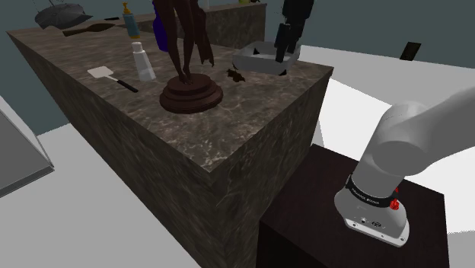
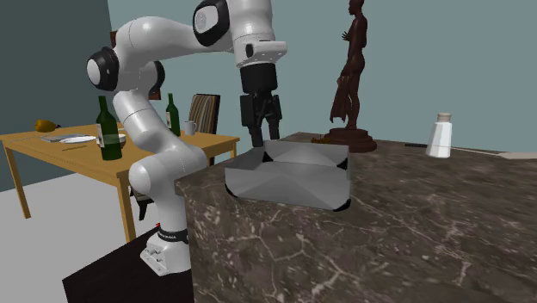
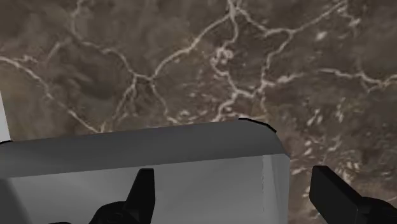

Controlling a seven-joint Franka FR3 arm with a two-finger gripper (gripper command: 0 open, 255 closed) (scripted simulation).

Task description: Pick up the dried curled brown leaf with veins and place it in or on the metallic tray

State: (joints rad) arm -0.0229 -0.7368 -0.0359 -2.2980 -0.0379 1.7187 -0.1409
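The brown curled leaf (image 1: 237, 75) lies on the dark marble counter (image 1: 228, 129), between the statue's base and the grey metallic tray (image 1: 259, 58). My black gripper (image 1: 281, 52) hangs over the tray's edge, apart from the leaf. From the second exterior view the gripper (image 2: 263, 136) stands at the tray's (image 2: 288, 176) far corner, pointing down. In the wrist view the gripper (image 3: 238, 197) is open with nothing in it. One finger (image 3: 143, 194) is above the tray's inside (image 3: 159, 165) and the other finger (image 3: 334, 194) is above bare marble beside the tray's corner.
A tall brown statue (image 1: 189, 76) on a round base stands mid-counter near the leaf. A salt shaker (image 1: 143, 62), a spatula (image 1: 111, 76) and bottles (image 1: 131, 21) lie further along. Beyond the counter a wooden table (image 2: 120, 146) carries green bottles.
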